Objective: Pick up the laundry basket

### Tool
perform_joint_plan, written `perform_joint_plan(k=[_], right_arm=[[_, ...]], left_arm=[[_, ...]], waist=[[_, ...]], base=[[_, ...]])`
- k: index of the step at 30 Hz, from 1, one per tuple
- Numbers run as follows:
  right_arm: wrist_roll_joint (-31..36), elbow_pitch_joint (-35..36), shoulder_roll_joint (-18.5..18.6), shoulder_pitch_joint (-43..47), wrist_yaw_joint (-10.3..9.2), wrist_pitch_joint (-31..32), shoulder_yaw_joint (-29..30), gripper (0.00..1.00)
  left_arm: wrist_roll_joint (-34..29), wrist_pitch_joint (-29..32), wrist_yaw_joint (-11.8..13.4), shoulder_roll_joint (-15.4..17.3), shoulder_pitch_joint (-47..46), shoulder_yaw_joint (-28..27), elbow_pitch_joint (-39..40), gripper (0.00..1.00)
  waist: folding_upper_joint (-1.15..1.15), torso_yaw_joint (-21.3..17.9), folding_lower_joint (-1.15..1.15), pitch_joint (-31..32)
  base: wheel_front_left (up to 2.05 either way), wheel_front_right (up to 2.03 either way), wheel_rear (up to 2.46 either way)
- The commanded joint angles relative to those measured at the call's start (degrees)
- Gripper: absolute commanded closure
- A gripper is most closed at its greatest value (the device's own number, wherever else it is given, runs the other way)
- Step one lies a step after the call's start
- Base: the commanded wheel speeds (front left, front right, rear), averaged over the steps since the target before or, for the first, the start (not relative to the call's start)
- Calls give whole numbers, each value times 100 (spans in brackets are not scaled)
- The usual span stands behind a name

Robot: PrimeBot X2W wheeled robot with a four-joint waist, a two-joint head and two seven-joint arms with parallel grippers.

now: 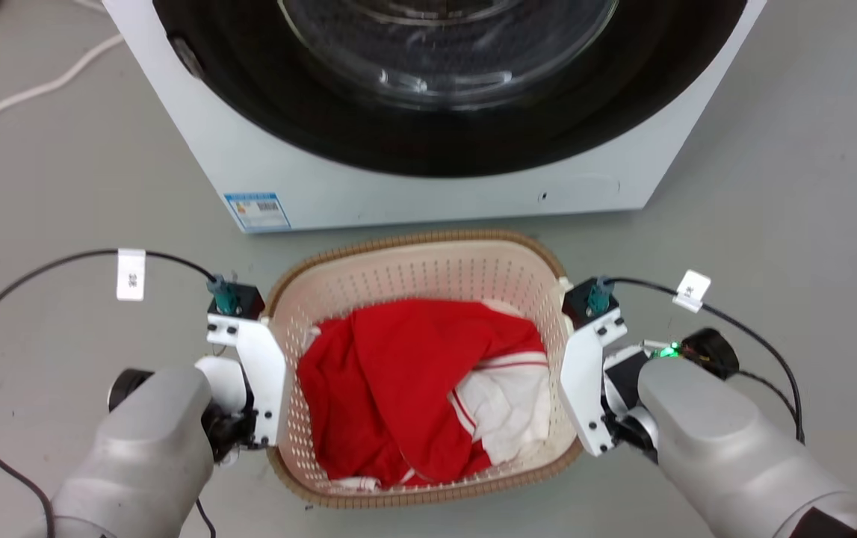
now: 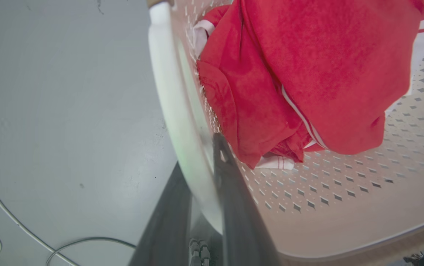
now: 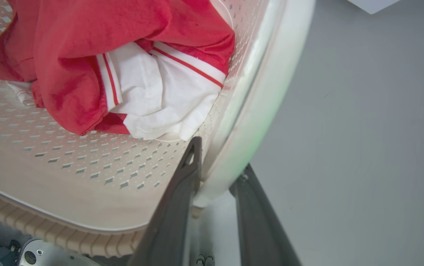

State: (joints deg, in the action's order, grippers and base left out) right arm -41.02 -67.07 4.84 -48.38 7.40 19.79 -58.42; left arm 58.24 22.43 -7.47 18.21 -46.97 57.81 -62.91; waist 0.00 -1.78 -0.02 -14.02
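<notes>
Head view gives you the basket [image 1: 413, 243] on the grey floor [image 1: 787, 187], just in front of the washer [image 1: 428, 196] and squarely between your two arms. A red and white garment [image 1: 406, 373] lies crumpled in it, covering most of the bottom.

Your left gripper [image 2: 197, 159] sits at the basket's left side, level with the middle of its length, and your right gripper [image 3: 222, 153] is opposite it at the right side. Both white gripper bodies stand right against the rim.

In the left wrist view your two dark fingers straddle the left handle [image 2: 165, 92]. One finger [image 2: 230, 192] runs down inside against the perforated wall, close to the red cloth, and the other [image 2: 171, 214] runs down outside over the floor. They are closed in on the handle, pinching it between them.

The right wrist view mirrors that. One finger [image 3: 182, 192] is inside against the wall, just beside the white cloth, the other [image 3: 260, 214] is outside, and the right handle [image 3: 271, 92] is pinched between their tips.

You cannot tell from these views whether the basket's base is touching the floor or raised off it.
</notes>
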Motion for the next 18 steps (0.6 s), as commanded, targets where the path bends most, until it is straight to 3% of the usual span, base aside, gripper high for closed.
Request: perform_joint_plan(k=[1,18], right_arm=[[-79,72,14,116,16,33,-114,100],[-1079,301,133,815,17,529,-1082,100]], left_arm=[[54,26,4,8,99,68,69,100],[679,342,4,91,759,662,229,100]], waist=[[0,-35,2,318],[0,-218,2,1371]], base=[[0,0,0],[0,0,0]])
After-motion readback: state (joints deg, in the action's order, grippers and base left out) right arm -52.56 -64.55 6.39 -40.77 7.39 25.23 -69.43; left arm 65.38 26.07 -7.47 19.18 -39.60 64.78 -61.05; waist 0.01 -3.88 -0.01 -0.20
